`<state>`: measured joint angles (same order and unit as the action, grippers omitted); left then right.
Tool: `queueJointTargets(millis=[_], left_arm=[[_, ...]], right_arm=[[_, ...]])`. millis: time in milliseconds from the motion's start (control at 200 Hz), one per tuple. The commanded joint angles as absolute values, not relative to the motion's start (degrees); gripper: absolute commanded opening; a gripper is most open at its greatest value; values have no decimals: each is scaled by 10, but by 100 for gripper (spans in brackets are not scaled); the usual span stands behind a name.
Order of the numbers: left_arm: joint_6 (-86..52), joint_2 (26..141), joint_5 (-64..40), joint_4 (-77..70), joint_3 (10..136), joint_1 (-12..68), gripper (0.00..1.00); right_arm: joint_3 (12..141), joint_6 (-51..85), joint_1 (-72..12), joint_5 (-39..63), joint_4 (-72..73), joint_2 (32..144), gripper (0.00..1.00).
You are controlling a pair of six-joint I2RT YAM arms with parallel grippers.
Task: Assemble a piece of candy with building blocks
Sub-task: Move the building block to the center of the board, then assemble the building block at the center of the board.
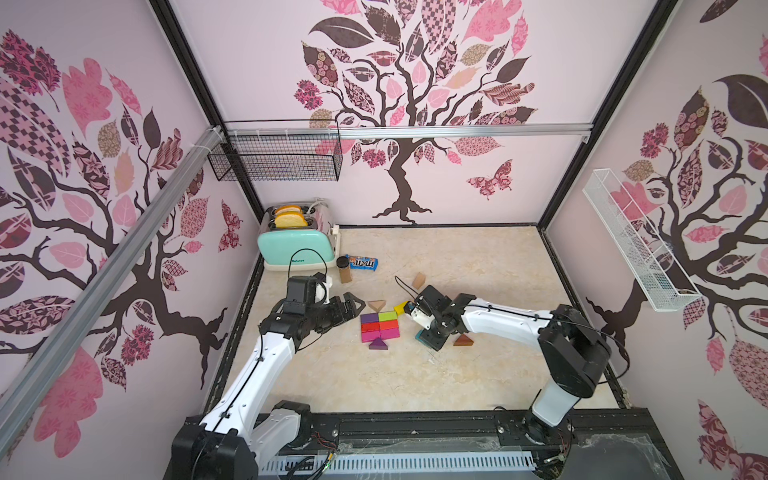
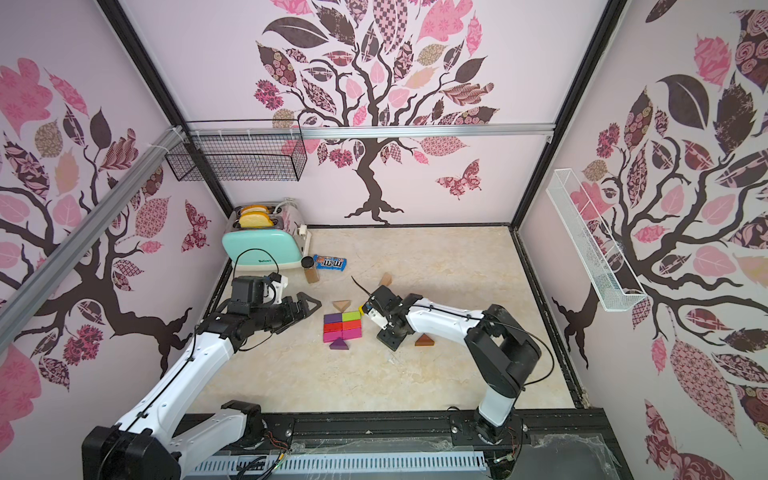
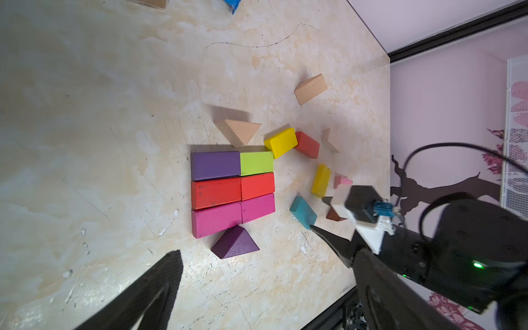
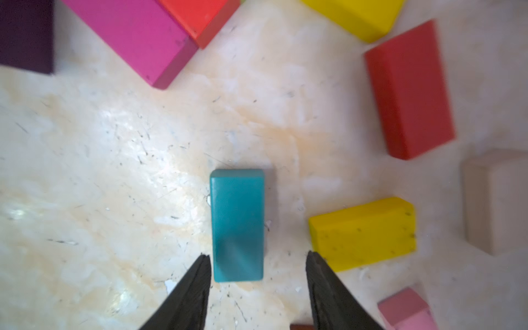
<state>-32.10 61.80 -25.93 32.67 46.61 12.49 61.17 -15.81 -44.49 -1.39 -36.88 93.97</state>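
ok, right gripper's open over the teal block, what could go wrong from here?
1. The right gripper straddles only one end of the teal block; an end grip may let it pivot or slip.
2. One fingertip sits close to a yellow block; closing or lowering might nudge it.
3. The block rectangle is tightly packed; placing teal could shove it apart.
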Motion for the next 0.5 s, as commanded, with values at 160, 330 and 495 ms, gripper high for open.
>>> queueJointTargets(millis=[160, 330, 495], left_arm=[[-287, 766, -195, 316, 602, 215, 98], [-272, 916, -176, 320, 713, 267, 95], [-275, 1054, -174, 322, 822, 300, 85]], right_arm=[[535, 31, -340, 47, -337, 742, 60], [472, 90, -319, 71, -328, 641, 62], [406, 154, -320, 155, -308, 565, 61]])
